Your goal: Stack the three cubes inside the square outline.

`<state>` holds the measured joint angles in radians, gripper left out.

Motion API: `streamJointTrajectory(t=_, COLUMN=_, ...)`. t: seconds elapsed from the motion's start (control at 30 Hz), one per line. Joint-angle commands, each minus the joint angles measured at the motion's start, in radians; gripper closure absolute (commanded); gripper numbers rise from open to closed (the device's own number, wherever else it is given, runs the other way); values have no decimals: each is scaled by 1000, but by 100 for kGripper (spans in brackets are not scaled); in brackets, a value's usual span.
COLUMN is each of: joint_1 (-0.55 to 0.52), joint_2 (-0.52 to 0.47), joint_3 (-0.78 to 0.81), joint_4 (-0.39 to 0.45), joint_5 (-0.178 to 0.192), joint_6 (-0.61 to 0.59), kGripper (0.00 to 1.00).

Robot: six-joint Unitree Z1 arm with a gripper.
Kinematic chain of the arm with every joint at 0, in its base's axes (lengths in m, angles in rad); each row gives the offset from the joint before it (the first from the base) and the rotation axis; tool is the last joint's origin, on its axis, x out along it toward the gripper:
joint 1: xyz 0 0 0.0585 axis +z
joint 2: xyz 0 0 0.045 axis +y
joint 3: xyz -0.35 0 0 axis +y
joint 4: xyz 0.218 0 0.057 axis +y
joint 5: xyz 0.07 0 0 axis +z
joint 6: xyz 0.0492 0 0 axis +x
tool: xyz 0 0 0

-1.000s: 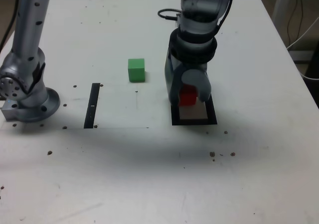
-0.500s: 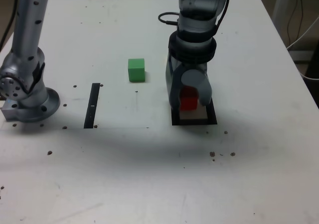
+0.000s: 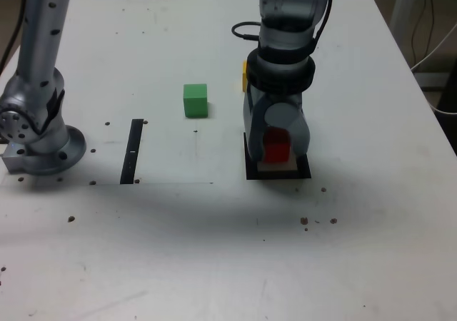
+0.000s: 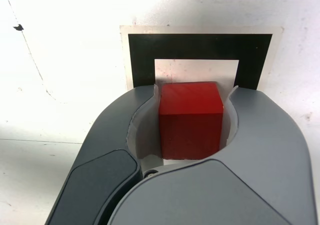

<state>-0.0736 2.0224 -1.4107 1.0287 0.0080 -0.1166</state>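
Because the hand (image 3: 277, 148) is clenched around the red cube (image 4: 191, 120) above the square outline (image 4: 195, 46), opening it off-centre could leave a crooked base; swinging away carelessly could knock the yellow cube (image 3: 245, 76) behind it or the green cube (image 3: 196, 100) beside it.

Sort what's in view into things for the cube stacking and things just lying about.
For the stacking:
- red cube
- green cube
- yellow cube, mostly hidden
- black square outline
- end effector, around the red cube

Just lying about:
- narrow black strip
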Motion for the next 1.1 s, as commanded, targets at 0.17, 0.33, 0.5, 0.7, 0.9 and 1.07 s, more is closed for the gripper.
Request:
streamJointTrajectory(t=0.17, joint_1=-2, joint_2=0, joint_3=16, joint_4=5, joint_5=-16, joint_6=3, kGripper=45)
streamJointTrajectory(t=0.33, joint_1=-2, joint_2=1, joint_3=22, joint_4=-7, joint_5=-20, joint_6=3, kGripper=28)
streamJointTrajectory(t=0.5, joint_1=-2, joint_2=-13, joint_3=41, joint_4=-25, joint_5=-11, joint_6=-8, kGripper=13)
streamJointTrajectory(t=0.7, joint_1=-2, joint_2=-25, joint_3=56, joint_4=-28, joint_5=-7, joint_6=-20, kGripper=2)
streamJointTrajectory(t=0.9, joint_1=-2, joint_2=-26, joint_3=62, joint_4=-27, joint_5=-10, joint_6=-20, kGripper=0)
streamJointTrajectory(t=1.07, joint_1=-2, joint_2=-43, joint_3=62, joint_4=-16, joint_5=-8, joint_6=-23, kGripper=0)
